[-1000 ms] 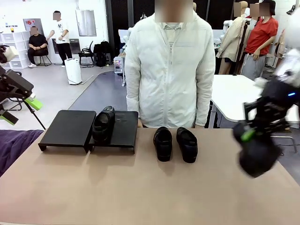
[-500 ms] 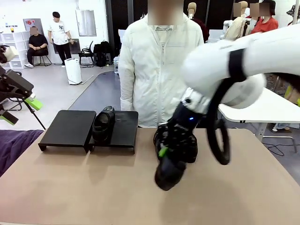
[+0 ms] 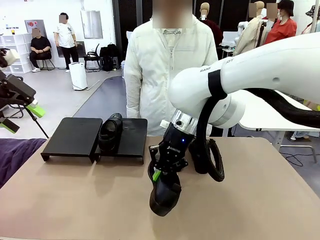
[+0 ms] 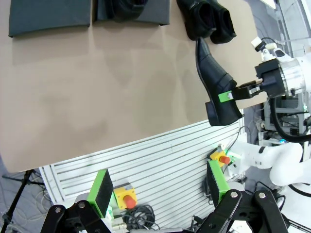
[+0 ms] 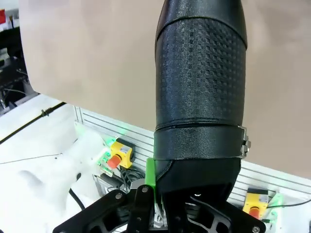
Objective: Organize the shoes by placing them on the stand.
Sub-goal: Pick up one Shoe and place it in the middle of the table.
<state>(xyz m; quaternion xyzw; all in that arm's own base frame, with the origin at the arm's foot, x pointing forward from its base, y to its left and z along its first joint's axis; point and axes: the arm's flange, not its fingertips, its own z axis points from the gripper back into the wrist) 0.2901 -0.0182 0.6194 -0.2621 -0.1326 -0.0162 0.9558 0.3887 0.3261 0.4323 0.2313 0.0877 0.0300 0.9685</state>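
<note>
Right gripper (image 3: 161, 172) is clamped on one black glossy leather low-cut shoe (image 3: 165, 196) near its heel, toe hanging down below the fingers toward the tan table (image 3: 75, 200) - whether it touches the table, cannot tell. The low matte-black two-panel stand (image 3: 75, 134) sits to this gripper's left and farther out. A second black shoe (image 3: 111, 131) rests on it by the seam between the panels. Two more black shoes (image 4: 206, 19) lie side by side just beyond the gripper. Left gripper (image 4: 159, 189) - fingers wide apart, holding nothing, off past the stand's left.
</note>
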